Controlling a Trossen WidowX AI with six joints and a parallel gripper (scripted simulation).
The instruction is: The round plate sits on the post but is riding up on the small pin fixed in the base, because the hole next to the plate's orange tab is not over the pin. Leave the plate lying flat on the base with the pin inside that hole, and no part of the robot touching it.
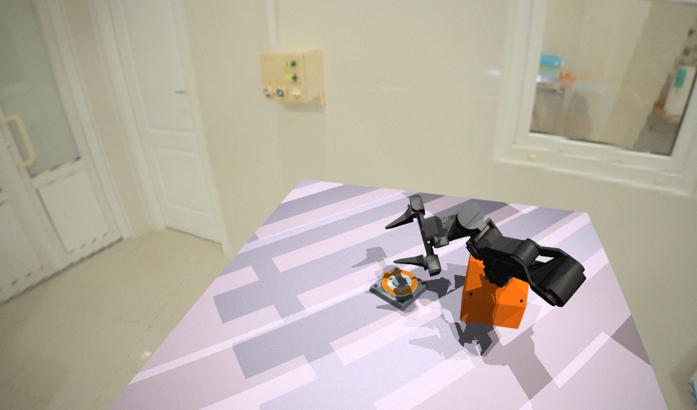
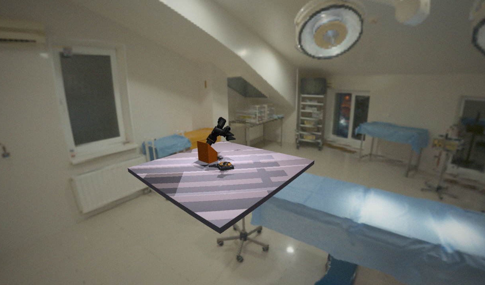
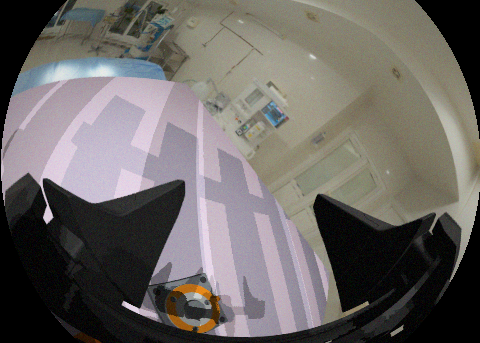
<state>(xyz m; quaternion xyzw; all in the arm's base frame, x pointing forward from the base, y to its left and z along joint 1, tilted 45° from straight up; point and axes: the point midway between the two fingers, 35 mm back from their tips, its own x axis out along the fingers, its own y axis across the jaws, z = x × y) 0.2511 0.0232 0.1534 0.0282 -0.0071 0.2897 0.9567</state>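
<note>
The round plate (image 1: 399, 283) is an orange ring with a grey centre, seated over a post (image 1: 400, 279) on a square grey base (image 1: 397, 292). It lies near the middle of the bench (image 1: 299, 326), closer to the far right quarter. The tab, hole and pin are too small to resolve. In the wrist view the plate (image 3: 191, 307) appears low in frame, below and between the fingers. Left of the base, the striped bench surface runs to its left edge. To the right, the end effector (image 1: 402, 241) hangs above and behind the plate, apart from it, with the fingers spread wide and nothing between them. Further right stands the orange block (image 1: 491, 298) carrying the arm, near the base but not touching.
</note>
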